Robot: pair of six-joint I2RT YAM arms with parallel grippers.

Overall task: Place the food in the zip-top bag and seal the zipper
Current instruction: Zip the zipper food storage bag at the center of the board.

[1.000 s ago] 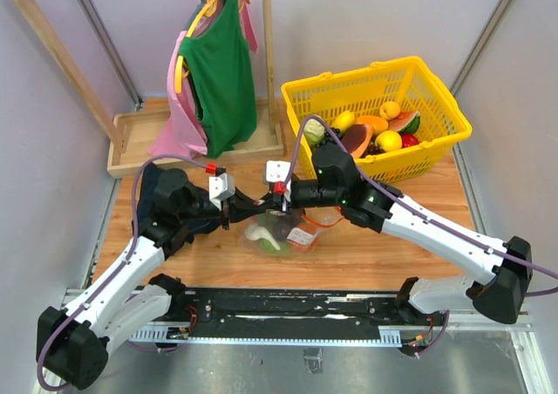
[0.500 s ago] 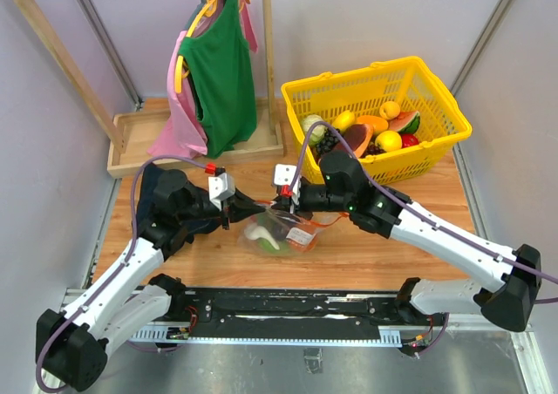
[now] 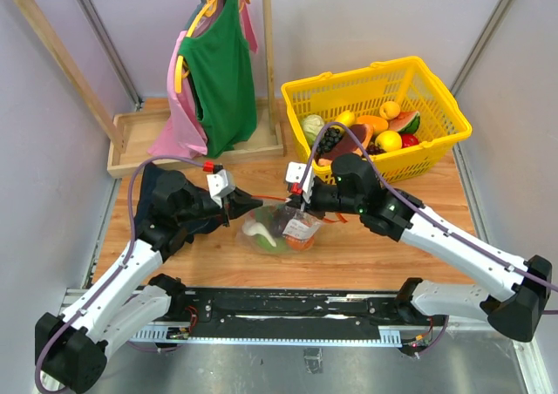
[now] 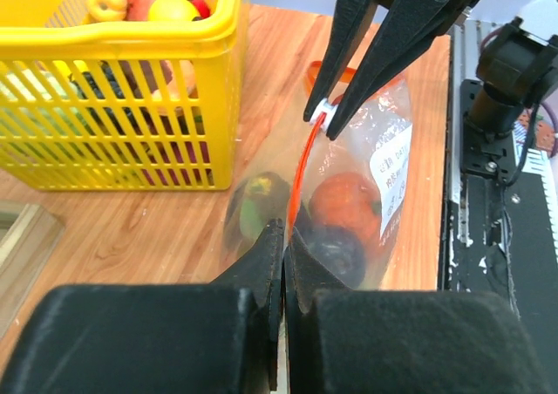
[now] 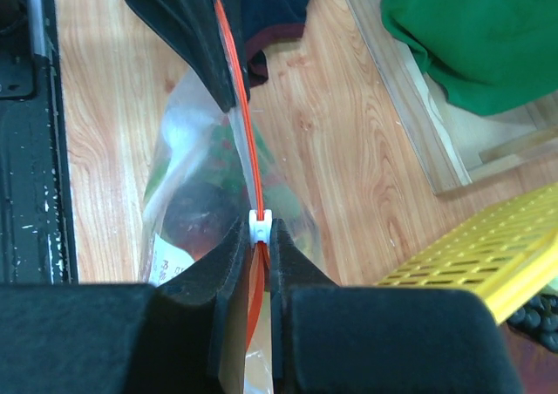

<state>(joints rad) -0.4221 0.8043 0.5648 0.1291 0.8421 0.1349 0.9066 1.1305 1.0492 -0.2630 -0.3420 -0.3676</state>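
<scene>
The rig has two arms, each with one gripper: the left gripper (image 3: 234,204) and the right gripper (image 3: 301,200). There is one zip-top bag (image 3: 283,233) with one zipper (image 4: 301,172) carrying one white slider (image 5: 260,226). The left wrist view shows three food items inside it: one green piece (image 4: 257,207), one orange piece (image 4: 344,202) and one dark piece (image 4: 336,250). There is one yellow basket (image 3: 331,98) holding at least seven pieces; overlap prevents an exact count. Two garments hang: one green top (image 3: 218,71) and one pink top (image 3: 179,124).

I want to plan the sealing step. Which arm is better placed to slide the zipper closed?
The right one. The right fingers pinch the white slider on the zipper; the left fingers only clamp the end of the bag.
</scene>
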